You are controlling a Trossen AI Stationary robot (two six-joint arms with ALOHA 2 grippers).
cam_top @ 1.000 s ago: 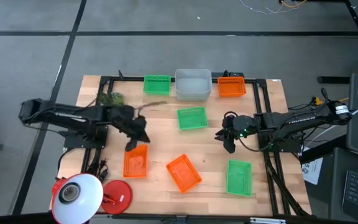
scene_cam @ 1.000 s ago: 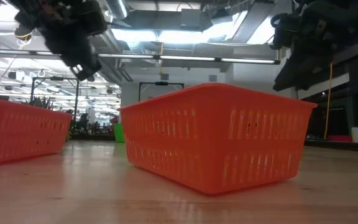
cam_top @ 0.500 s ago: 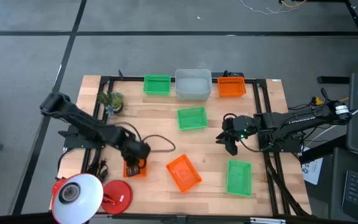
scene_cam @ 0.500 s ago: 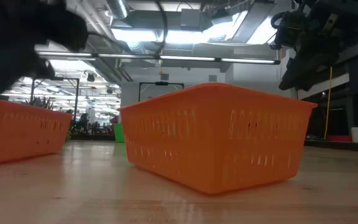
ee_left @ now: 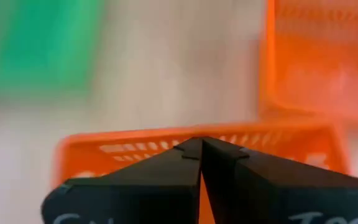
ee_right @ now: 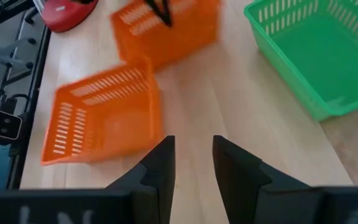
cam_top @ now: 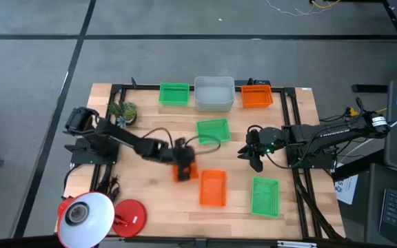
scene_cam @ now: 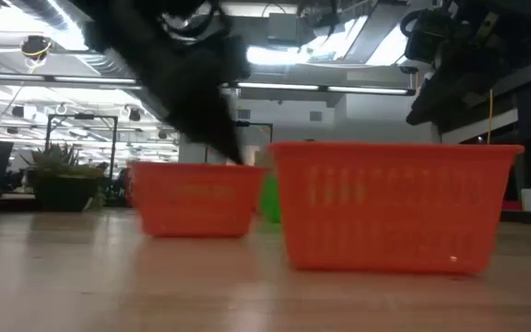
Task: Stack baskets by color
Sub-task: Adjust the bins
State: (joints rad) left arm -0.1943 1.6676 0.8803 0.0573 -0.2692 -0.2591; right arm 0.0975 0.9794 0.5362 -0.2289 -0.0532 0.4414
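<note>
Our left gripper (cam_top: 182, 167), fingers shut on nothing and pushing one orange basket (cam_top: 185, 172) from inside, could knock the neighbouring orange basket (cam_top: 212, 187) — right gripper (cam_top: 253, 161) fingers parted, empty.

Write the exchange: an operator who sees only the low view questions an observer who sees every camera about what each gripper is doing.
Operator: Is the left gripper gripping the farther orange basket?
Observer: No. The left gripper is shut and empty, pushing the farther orange basket from inside.
Operator: And the right gripper?
Observer: The right gripper is open and empty, above the table.
</note>
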